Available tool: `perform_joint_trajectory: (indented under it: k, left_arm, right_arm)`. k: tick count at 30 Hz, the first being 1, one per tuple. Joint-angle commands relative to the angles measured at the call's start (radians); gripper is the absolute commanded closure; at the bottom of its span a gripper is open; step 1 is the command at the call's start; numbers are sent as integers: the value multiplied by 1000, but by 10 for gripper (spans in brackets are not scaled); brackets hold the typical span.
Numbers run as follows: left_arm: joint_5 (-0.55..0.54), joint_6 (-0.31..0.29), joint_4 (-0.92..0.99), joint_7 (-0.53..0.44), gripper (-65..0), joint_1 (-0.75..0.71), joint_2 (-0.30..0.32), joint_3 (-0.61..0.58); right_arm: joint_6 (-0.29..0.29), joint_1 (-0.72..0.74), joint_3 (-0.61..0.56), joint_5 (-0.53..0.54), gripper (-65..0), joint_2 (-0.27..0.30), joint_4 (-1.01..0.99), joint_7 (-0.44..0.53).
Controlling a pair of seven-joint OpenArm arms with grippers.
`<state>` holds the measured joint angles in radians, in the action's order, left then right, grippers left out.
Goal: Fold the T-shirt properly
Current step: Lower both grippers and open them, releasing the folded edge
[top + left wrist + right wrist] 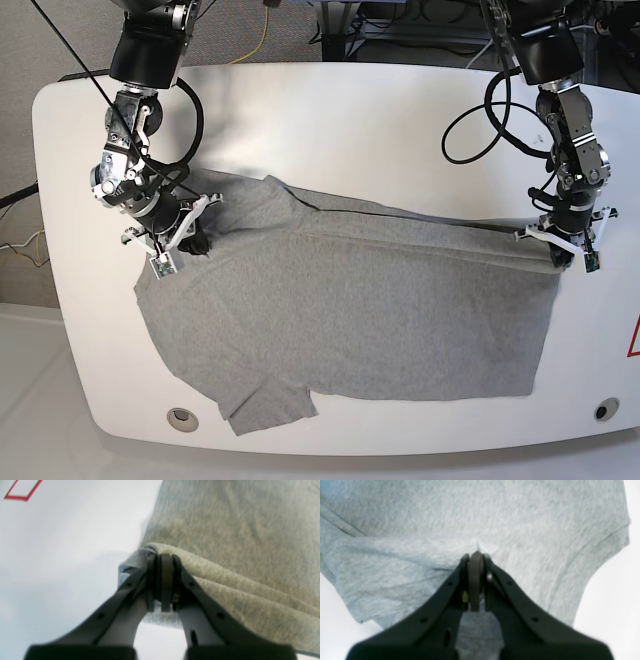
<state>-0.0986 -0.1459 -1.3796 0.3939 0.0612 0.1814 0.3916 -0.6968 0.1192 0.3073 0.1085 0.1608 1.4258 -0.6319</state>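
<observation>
my left jaws [162, 560] clamped on a bunched fold at the t-shirt [350, 310] edge, lifted slightly. my right jaws [475, 557] pinched tight on fabric near the shoulder end. grey shirt lies spread across the white counter [330, 110], one sleeve at the near edge.

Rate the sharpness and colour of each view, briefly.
Left wrist view: soft and smeared, the T-shirt tinted yellowish-beige, a faint shadow on the table beside the left gripper. Right wrist view: also blurred, fabric cooler blue-grey, table washed out white. Base view: sharpest, evenly lit, wide-angle bending of the table edges.
</observation>
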Motion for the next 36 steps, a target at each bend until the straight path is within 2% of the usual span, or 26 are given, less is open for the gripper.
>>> perform_joint_trajectory:
  k: [1,11,14,18,20,23,27,28,30,36]
  left_arm:
    - [0,4,4,-40,-12,16,16,4]
    - [0,4,35,-57,-29,18,17,4]
    - [1,4,35,-52,-100,16,17,4]
    - [3,4,35,-49,-239,16,17,0]
    - [17,4,35,-52,-302,15,17,-15]
    - [55,4,30,-54,-371,15,16,-23]
    - [75,4,27,-56,-406,16,14,-23]
    - [76,4,27,-56,-407,16,14,-23]
    - [78,4,27,-56,-407,16,14,-23]
    - [78,4,26,-56,-409,16,16,-23]
  right_arm:
    - [-1,23,3,17,0,15,17,22]
    - [-1,23,3,17,0,33,17,22]
    - [-1,23,3,15,0,33,17,22]
    - [-1,23,3,15,-6,33,17,22]
    - [-1,23,3,15,-48,35,17,22]
    - [-1,21,3,15,-160,43,17,22]
    - [-1,18,3,15,-319,46,17,22]
    - [-1,18,3,15,-340,46,17,22]
    - [-1,18,3,15,-355,46,17,22]
    - [-1,18,3,15,-324,47,17,22]
